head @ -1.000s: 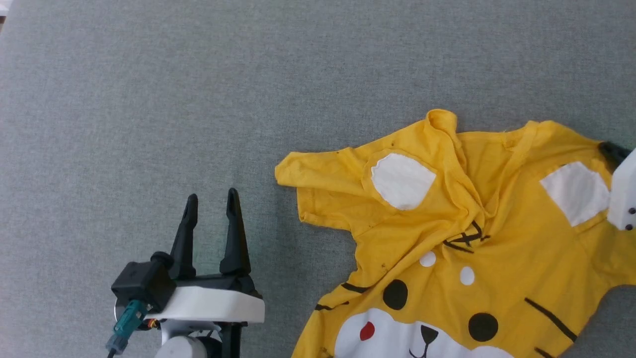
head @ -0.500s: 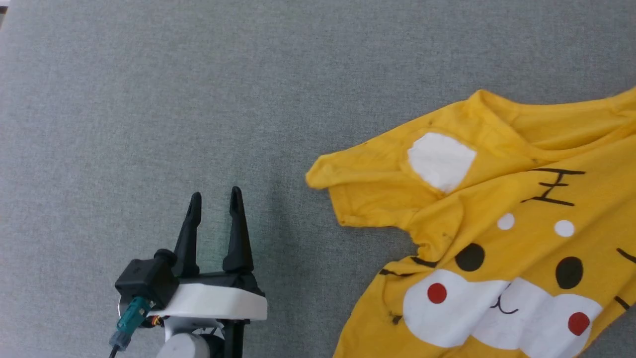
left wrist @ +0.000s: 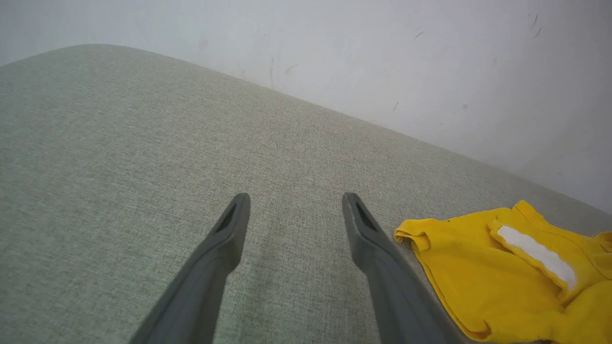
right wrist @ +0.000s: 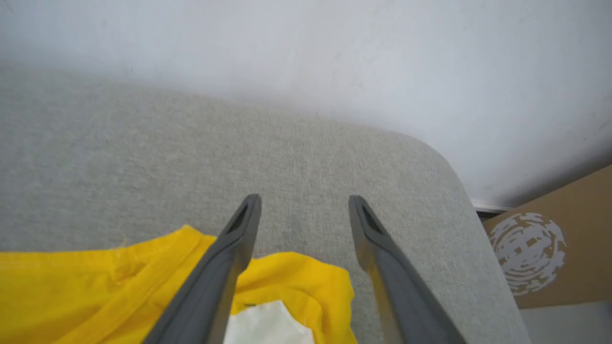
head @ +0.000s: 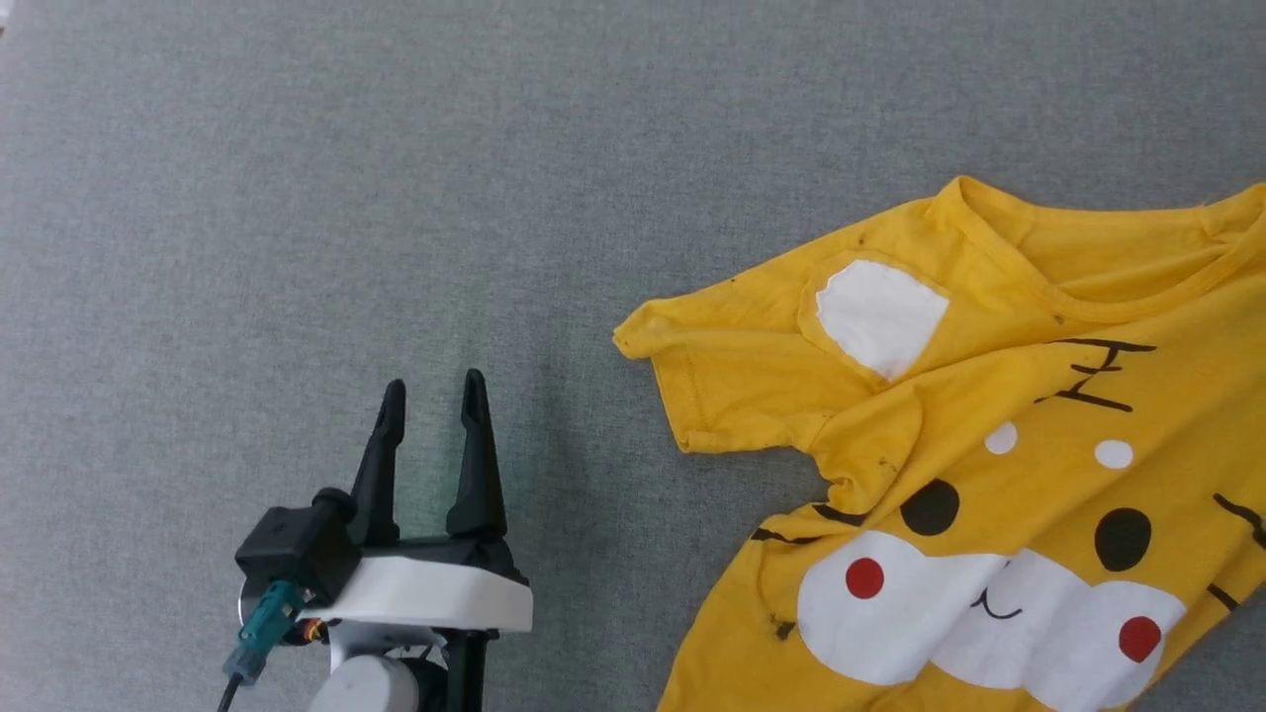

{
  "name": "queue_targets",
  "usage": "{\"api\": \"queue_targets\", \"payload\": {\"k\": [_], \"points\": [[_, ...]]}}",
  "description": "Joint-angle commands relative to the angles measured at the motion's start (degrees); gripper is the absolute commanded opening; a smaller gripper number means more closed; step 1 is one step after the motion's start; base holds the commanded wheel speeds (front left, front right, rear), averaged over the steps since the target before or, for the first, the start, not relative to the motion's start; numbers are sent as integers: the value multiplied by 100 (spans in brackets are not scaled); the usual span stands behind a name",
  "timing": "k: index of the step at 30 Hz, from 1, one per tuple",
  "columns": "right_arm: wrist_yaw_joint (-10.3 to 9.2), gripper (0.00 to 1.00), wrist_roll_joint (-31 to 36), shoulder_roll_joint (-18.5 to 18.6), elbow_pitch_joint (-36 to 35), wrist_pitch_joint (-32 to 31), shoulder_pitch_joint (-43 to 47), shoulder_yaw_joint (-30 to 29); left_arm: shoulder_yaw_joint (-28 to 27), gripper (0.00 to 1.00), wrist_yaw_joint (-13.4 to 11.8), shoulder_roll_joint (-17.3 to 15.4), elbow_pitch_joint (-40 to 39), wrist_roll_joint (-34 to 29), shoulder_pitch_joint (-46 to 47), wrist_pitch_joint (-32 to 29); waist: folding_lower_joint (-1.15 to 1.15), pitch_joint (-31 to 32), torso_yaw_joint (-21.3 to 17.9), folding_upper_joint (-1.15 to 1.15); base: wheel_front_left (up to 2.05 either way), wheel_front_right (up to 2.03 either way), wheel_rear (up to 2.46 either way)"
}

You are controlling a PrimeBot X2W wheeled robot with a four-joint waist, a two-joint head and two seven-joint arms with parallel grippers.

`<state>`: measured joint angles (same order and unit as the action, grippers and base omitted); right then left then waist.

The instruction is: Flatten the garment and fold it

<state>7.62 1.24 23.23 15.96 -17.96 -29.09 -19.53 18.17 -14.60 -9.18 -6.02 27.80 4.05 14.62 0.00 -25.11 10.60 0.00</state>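
Garment (head: 989, 475) has spread out since a second ago: the twisted bunch at its chest is gone and the printed face now lies mostly flat, further toward the right of the head view. Right gripper (right wrist: 305, 198), then at the shirt's shoulder, has let go; its fingers stand wide apart, holding nothing, over a yellow sleeve edge and a white ear patch. Left gripper (head: 433, 384) unmoved at lower left, fingers apart and empty over the bare grey worktop (head: 396, 148), near but clear of the sleeve pointing toward it. Shirt lies print-up on the worktop, collar toward the far side, its right part cut off by the frame. Brown cardboard box (right wrist: 564, 239) with a white mark stands past the worktop's rounded corner; contents cannot be seen.
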Motion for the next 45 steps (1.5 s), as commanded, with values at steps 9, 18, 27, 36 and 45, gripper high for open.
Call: {"api": "queue_targets", "payload": {"k": [9, 18, 27, 36, 45], "points": [[-13, 100, -1024, -1079, -1608, 728, 1054, 168, -44, 100, 25, -107, 44, 53, -146, -26, 0, 709, -209, 0, 0, 0, 0], [-13, 100, -1317, -2025, -2870, 1274, 3101, 91, -233, 100, -15, -225, -13, 171, -669, -5, 0, 1223, -471, 0, 0, 0, 0], [-13, 100, -1733, -2034, -2650, 1752, 3628, 321, -61, 100, 95, -501, -66, -43, -343, -385, 0, 1378, -742, 0, 0, 0, 0], [-13, 100, -1660, -2035, -2789, 1631, 3373, 345, 838, 100, 669, -780, 771, -442, 1807, -2605, 0, 954, -725, 0, 0, 0, 0], [-13, 100, -1712, -2035, -2806, 1593, 3217, 401, 1359, 100, 832, -788, 1611, -523, 2764, -4474, 0, 509, -836, 0, 0, 0, 0]]}}
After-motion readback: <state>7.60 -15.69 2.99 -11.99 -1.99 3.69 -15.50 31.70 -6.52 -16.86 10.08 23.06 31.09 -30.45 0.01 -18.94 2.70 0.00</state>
